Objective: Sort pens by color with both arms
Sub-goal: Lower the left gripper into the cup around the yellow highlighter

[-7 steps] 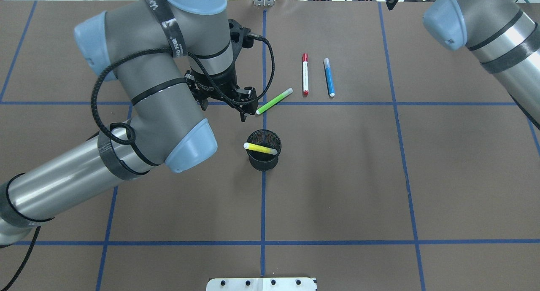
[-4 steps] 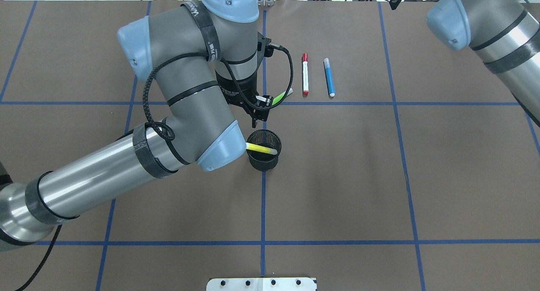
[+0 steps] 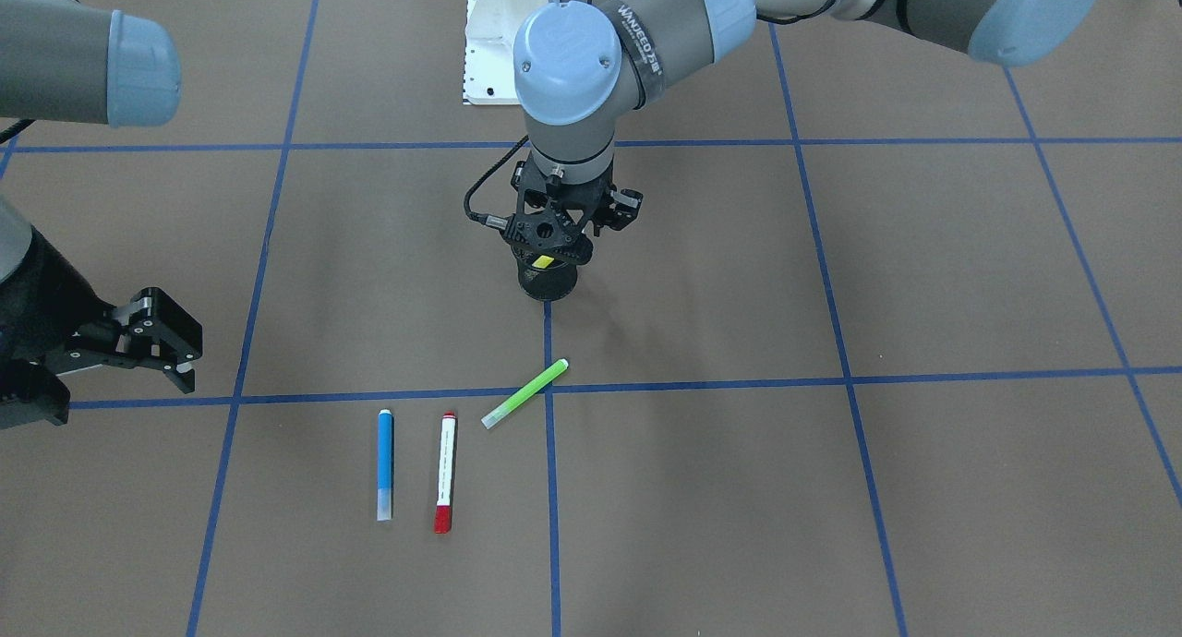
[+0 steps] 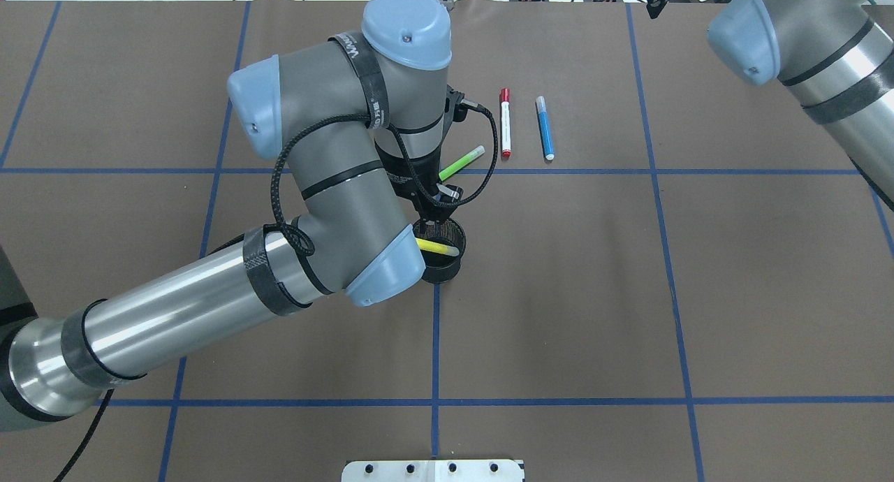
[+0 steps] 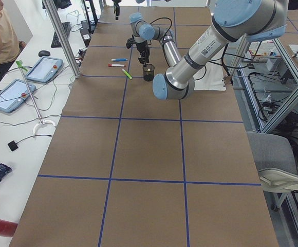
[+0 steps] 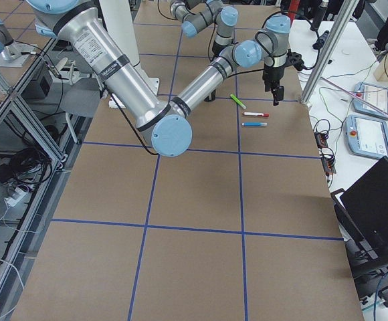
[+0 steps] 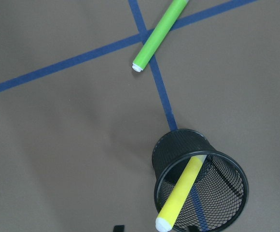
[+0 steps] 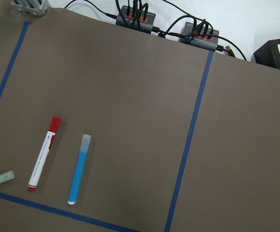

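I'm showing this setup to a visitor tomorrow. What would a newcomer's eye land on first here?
The big silver-grey left arm dominates the overhead view, bent forward with its gripper above a black mesh cup. A yellow highlighter leans inside that cup. Beyond it, a green highlighter, a red-capped white marker and a blue highlighter lie on the brown table.

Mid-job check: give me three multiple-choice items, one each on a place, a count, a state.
1. Where is the yellow pen? A in the mesh cup; B on a blue line; C hidden.
2. How many pens lie on the table? A one; B three; C four.
3. The right gripper is: A open, empty; B shut on a pen; C shut on the cup.
Key: 1 A, it leans inside the cup. 2 B, green pen, red-capped pen, blue pen. 3 A, jaws apart, nothing between.
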Robot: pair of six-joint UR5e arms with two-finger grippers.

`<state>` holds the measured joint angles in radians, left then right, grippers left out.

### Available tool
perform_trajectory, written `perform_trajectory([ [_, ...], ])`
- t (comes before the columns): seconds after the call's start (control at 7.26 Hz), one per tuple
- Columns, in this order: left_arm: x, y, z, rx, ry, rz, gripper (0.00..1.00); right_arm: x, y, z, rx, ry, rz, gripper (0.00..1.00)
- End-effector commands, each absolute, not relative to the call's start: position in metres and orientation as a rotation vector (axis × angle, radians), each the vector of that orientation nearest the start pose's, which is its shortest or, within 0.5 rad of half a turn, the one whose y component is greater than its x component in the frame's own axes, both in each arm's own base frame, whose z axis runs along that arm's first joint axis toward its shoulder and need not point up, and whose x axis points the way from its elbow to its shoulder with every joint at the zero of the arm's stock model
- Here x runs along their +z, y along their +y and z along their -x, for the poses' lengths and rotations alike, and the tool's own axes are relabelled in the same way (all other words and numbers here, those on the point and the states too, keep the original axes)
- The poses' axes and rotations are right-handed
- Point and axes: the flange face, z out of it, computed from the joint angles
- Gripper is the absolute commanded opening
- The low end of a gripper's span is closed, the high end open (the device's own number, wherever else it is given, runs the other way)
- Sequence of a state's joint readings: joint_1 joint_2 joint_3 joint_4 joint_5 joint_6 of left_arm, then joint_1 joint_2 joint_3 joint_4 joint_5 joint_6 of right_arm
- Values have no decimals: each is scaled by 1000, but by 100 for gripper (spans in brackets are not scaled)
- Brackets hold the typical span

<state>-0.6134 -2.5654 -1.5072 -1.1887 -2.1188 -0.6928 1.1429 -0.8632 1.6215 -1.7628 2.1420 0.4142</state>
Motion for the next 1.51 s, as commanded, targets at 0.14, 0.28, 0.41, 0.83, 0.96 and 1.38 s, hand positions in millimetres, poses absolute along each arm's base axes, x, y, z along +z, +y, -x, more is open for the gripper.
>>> perform_trajectory([
  [0.14, 108, -474, -560, 418, 741, 50, 55, 236, -662, 214, -173, -728, -274, 99],
  [0.28, 110, -475, -561, 418, 738, 52, 55, 235, -662, 214, -173, -729, -275, 99],
  [0.41, 113, -476, -563, 417, 735, 56, 54, 236, -662, 214, -173, -729, -275, 99],
  [0.83, 117, -478, -567, 419, 729, 60, 54, 233, -662, 214, -174, -732, -280, 99],
  [0.96, 117, -478, -567, 420, 730, 59, 54, 232, -661, 214, -170, -733, -279, 99],
  [1.38, 127, -483, -576, 423, 734, 56, 54, 233, -661, 214, -168, -733, -278, 99],
])
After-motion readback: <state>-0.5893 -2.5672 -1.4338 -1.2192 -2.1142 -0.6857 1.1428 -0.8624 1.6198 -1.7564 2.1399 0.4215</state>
